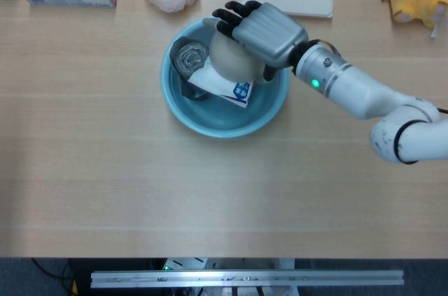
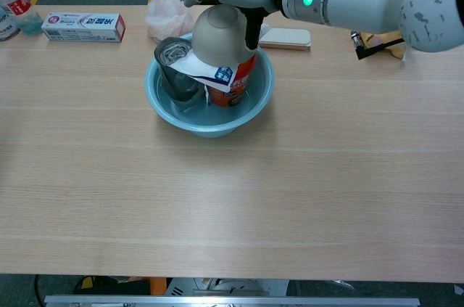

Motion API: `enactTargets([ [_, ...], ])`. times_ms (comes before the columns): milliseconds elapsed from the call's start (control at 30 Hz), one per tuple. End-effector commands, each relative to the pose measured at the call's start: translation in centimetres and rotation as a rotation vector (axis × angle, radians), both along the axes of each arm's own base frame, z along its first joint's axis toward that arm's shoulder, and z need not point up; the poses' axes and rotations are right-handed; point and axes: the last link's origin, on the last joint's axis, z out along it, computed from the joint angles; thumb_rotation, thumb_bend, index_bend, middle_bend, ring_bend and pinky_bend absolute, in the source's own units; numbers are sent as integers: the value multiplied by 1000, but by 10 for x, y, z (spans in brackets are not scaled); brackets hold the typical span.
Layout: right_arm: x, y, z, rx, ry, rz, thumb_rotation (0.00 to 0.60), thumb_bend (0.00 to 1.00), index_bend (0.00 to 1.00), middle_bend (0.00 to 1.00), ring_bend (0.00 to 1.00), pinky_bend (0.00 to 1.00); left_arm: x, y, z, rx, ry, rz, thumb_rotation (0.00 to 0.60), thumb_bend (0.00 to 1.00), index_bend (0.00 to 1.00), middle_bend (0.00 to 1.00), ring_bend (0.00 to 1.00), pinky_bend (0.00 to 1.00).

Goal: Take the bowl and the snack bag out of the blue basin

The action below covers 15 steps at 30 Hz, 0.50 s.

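The right robot hand [image 1: 257, 29] lies over the upturned bowl [image 1: 234, 61] in the blue basin [image 1: 224, 120].

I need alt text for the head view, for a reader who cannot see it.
The right robot hand rests over an upturned bowl in a blue basin, atop a snack bag, on a wooden table.

Head overhead — chest oblique, shared table [image 1: 105, 170]

Bright, even overhead light, soft shadows, both views sharp.
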Motion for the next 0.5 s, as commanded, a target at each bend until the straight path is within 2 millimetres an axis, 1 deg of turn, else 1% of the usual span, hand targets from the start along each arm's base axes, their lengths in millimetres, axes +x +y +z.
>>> enactTargets([
  [33, 2, 0, -7, 4, 23, 7, 600, 0, 0, 98, 43, 179, -1, 0, 1, 3, -1, 4, 600, 256, 254, 224, 214, 246],
  [100, 4, -1, -10, -4, 25, 8, 600, 0, 3, 134, 70, 183, -2, -1, 1, 4, -1, 8, 600, 256, 254, 224, 214, 247],
  [133, 4, -2, -11, -9, 24, 8, 600, 0, 30, 168, 104, 198, -3, -1, 1, 4, -1, 9, 600, 256, 254, 224, 214, 247],
  [200, 4, -3, -13, -29, 17, 7, 600, 3, 111, 226, 175, 256, -4, -1, 1, 3, -2, 12, 600, 256, 254, 224, 214, 247],
  [267, 4, -4, -15, -47, 9, 2, 600, 52, 209, 285, 255, 346, -4, -2, 1, 4, -3, 13, 600, 256, 254, 224, 214, 247],
  [333, 4, -5, -15, -58, 1, -4, 600, 85, 262, 312, 296, 386, -5, -2, 1, 3, -3, 15, 600, 256, 254, 224, 214, 246],
  [400, 3, -6, -14, -65, -4, -8, 600, 89, 295, 330, 328, 408, -5, -1, 1, 3, -3, 15, 600, 256, 254, 224, 214, 246],
  [500, 2, -7, -12, -71, -7, -12, 600, 89, 309, 341, 356, 435, -5, -1, 1, 3, -5, 15, 600, 256, 254, 224, 214, 246],
])
